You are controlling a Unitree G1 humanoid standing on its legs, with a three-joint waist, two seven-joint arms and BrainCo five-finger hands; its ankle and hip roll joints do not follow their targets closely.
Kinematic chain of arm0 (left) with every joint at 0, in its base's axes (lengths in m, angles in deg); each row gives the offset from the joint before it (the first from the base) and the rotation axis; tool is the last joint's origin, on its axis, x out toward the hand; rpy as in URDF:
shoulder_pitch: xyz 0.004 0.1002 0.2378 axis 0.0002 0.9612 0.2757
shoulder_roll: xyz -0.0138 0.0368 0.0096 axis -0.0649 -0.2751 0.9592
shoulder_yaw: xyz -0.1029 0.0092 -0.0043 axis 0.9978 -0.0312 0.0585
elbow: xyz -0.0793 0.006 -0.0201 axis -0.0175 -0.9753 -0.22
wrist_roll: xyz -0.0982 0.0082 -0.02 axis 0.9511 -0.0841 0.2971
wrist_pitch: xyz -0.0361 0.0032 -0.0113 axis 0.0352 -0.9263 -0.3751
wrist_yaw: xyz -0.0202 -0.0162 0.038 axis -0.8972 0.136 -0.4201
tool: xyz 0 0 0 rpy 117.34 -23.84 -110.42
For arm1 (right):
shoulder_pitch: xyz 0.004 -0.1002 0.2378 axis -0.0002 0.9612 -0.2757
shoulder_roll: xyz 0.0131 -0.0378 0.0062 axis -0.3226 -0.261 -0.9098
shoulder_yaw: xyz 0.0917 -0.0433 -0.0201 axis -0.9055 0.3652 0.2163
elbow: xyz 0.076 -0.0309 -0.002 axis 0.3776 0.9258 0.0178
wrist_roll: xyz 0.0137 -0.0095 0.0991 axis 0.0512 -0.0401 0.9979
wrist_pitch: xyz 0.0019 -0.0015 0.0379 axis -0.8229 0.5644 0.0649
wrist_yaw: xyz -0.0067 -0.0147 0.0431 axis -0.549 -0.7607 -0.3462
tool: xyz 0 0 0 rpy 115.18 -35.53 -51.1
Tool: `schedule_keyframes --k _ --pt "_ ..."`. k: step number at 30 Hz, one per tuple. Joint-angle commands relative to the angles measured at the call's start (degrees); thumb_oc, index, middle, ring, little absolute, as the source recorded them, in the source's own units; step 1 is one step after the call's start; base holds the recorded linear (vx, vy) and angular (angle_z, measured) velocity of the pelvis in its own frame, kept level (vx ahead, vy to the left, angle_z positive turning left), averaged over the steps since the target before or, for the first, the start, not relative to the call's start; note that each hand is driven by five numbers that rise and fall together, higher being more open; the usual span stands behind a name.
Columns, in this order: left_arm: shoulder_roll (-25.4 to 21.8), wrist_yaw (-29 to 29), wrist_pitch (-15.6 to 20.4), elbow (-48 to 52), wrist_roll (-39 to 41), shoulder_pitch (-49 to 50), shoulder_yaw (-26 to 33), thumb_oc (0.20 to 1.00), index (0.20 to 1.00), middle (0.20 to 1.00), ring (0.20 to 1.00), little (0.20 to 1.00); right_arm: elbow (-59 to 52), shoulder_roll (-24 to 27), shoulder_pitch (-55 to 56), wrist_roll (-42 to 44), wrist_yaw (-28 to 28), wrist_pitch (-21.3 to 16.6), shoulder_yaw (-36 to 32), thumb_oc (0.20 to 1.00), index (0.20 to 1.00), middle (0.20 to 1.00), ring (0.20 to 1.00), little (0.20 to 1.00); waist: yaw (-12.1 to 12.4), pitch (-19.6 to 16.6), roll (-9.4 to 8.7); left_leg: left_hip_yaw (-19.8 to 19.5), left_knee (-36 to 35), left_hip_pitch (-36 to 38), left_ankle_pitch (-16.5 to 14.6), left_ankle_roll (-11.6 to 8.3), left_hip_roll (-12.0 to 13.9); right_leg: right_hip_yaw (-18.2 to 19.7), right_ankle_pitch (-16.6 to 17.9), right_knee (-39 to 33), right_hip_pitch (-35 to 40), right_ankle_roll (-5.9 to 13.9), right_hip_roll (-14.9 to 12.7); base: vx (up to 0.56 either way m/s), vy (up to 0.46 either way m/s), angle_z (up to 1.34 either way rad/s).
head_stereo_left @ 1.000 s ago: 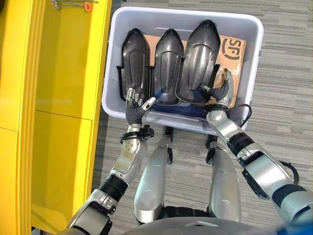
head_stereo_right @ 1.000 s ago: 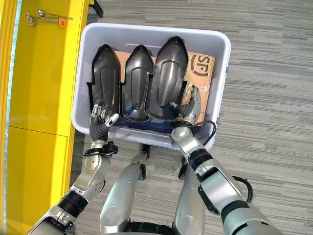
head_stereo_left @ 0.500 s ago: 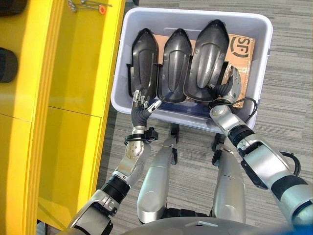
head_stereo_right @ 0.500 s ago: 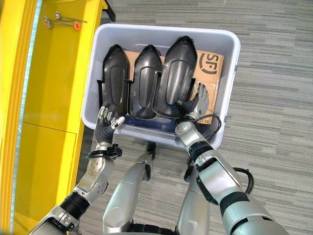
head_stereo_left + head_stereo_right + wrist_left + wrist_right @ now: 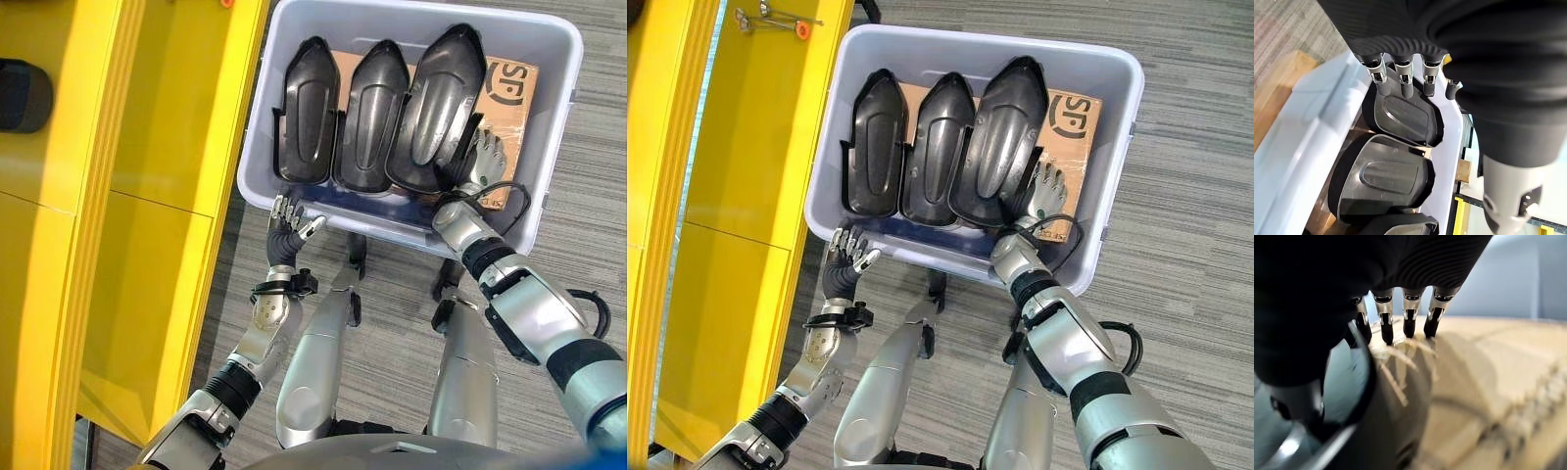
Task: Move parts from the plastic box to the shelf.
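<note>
A pale plastic box (image 5: 551, 137) stands on the floor and holds three black moulded parts side by side: left (image 5: 309, 113), middle (image 5: 370, 117) and right (image 5: 438, 108). They lie on a cardboard sheet (image 5: 509, 83). My left hand (image 5: 286, 220) hovers at the box's near rim, just short of the left part (image 5: 1400, 117), open with fingers spread. My right hand (image 5: 480, 162) is inside the box at the right part's near right edge, over the cardboard (image 5: 1488, 382). Its fingers (image 5: 1410, 318) are straight, and its thumb lies against the part's rim.
The yellow shelf (image 5: 118, 196) runs along the left side, close to the box. A dark object (image 5: 20, 93) lies on it at the far left, and small metal pieces with an orange bit (image 5: 774, 20) rest on it near the box's far corner. Grey carpet surrounds the box.
The camera has shifted, so the box sits higher and further right in view. My left hand has drawn back from inside the box to its near rim. The right hand stays beside the right part.
</note>
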Motion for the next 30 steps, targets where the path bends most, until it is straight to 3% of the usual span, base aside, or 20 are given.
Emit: schedule_keyframes --k 1,5,11,17,19,20,23,29,30 --pt "0.8 -1.4 4.8 1.8 0.0 -2.1 0.2 1.0 1.0 1.0 1.0 1.0 9.3 2.2 6.9 5.5 8.0 6.2 -2.2 0.2 0.2 0.2 0.2 0.2 1.7 4.1 3.22 -0.7 5.2 -2.3 -2.3 -0.03 0.6 0.3 0.8 -0.3 3.4 2.93 -3.7 0.0 0.016 0.11" --pt "1.0 -3.0 7.3 1.9 0.2 -1.6 0.6 1.0 1.0 1.0 1.0 1.0 8.8 3.4 7.1 -1.4 6.6 7.6 -1.1 0.2 0.2 0.2 0.2 0.2 1.6 4.1 3.62 -0.7 5.7 -3.5 -2.3 0.1 0.5 0.6 0.8 0.1 2.1 2.99 -3.9 0.0 0.032 -0.11" --pt "0.8 -4.1 8.5 0.6 1.3 -0.5 0.9 1.0 1.0 1.0 1.0 1.0 9.5 5.4 8.7 -2.4 3.4 5.9 -2.0 0.2 0.2 0.2 0.2 0.2 1.6 4.1 4.31 -0.8 5.8 -3.9 -2.3 0.24 0.1 0.8 0.9 0.5 1.4 2.87 -4.3 0.0 0.012 0.09" --pt "-0.4 -8.4 10.6 -1.0 2.5 1.4 2.4 1.0 1.0 1.0 1.0 1.0 9.2 8.5 16.3 0.0 -0.5 2.8 -4.7 0.2 0.2 0.2 0.2 0.2 -0.1 4.1 2.13 0.2 5.3 -1.9 -3.1 0.12 1.6 0.8 1.5 -2.1 3.7 3.41 -3.7 -0.02 -0.115 0.1" --pt "-1.1 -8.5 10.5 -0.5 2.4 1.8 2.6 1.0 1.0 1.0 1.0 1.0 8.6 9.0 18.1 1.8 -2.1 0.9 -6.0 0.2 0.2 0.2 0.2 0.2 -0.8 4.1 1.5 0.3 5.4 -0.8 -3.5 0.04 2.0 1.0 1.5 -2.8 4.7 3.51 -3.3 -0.01 -0.15 -0.07" --pt "-1.7 -8.2 10.0 0.3 2.7 2.2 3.0 1.0 1.0 1.0 1.0 1.0 7.1 9.0 20.5 2.1 -4.1 -3.7 -7.0 0.2 0.2 0.2 0.2 0.2 -1.8 4.1 0.67 0.7 5.5 1.1 -4.1 0.02 2.7 1.4 1.4 -3.6 6.4 3.62 -2.8 0.0 -0.136 -0.11" --pt "-1.7 -8.0 9.6 0.4 2.2 2.2 3.5 1.0 1.0 1.0 1.0 1.0 4.8 8.4 21.0 0.4 -7.2 -8.2 -6.8 0.2 0.2 0.2 0.2 0.2 -2.6 4.1 0.13 1.1 5.2 3.6 -4.4 -0.07 3.3 2.0 1.2 -4.6 8.6 3.65 -2.3 -0.01 -0.083 -0.14" --pt "-2.3 -7.1 8.0 1.5 2.1 1.9 5.0 1.0 1.0 1.0 1.0 1.0 -0.3 8.2 20.6 5.1 -8.7 -16.2 -6.8 0.2 0.2 0.2 0.2 0.2 -3.6 4.1 -0.64 1.8 3.1 7.9 -3.3 -0.01 4.1 2.2 2.2 -7.2 12.6 3.19 -1.6 -0.02 -0.034 -0.19" --pt "-2.3 -7.1 7.9 1.5 2.1 2.0 5.1 1.0 1.0 1.0 1.0 1.0 -0.5 8.2 20.7 5.1 -8.6 -16.1 -6.8 0.2 0.2 0.2 0.2 0.2 -3.6 4.1 -0.66 1.8 3.0 8.1 -3.3 -0.02 4.2 2.2 2.1 -7.2 12.8 3.19 -1.5 0.01 -0.006 -0.16"
